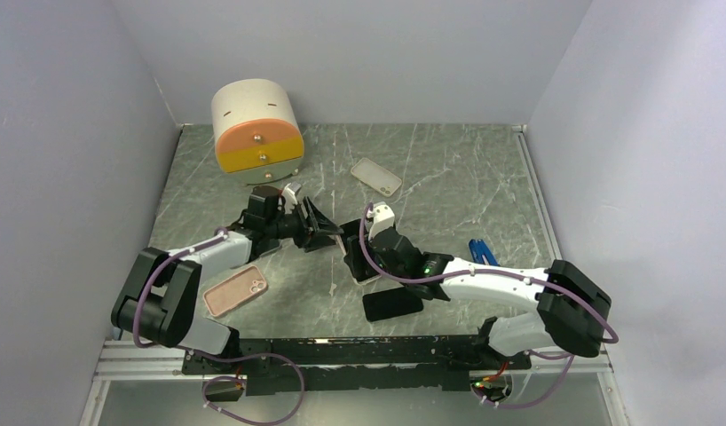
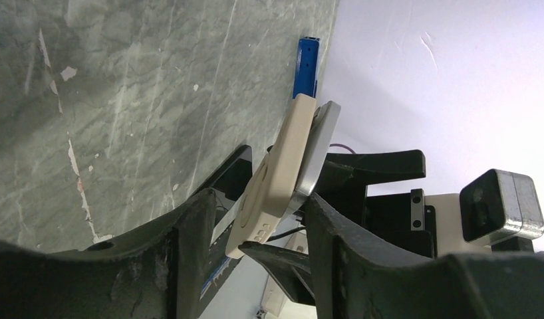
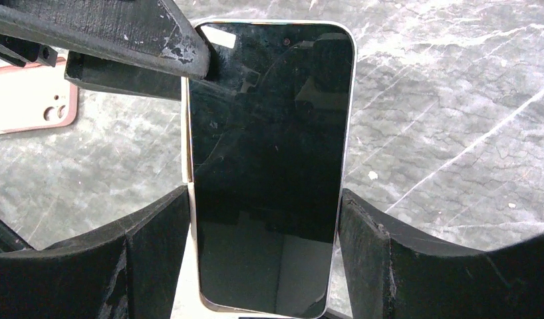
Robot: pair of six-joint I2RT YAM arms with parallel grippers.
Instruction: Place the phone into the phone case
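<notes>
A phone with a dark screen stands upright between the fingers of my right gripper, which is shut on its two long edges. A beige phone case lies against its back. In the left wrist view the case and the phone's silver edge appear edge-on and tilted. My left gripper is part open around them at a top corner, one finger on the screen side and one behind the case. In the top view the left gripper and the right gripper meet at mid-table.
A second beige case lies at the back. A pink case lies front left, a black phone front centre and a blue tool on the right. A round drawer unit stands back left. Walls enclose three sides.
</notes>
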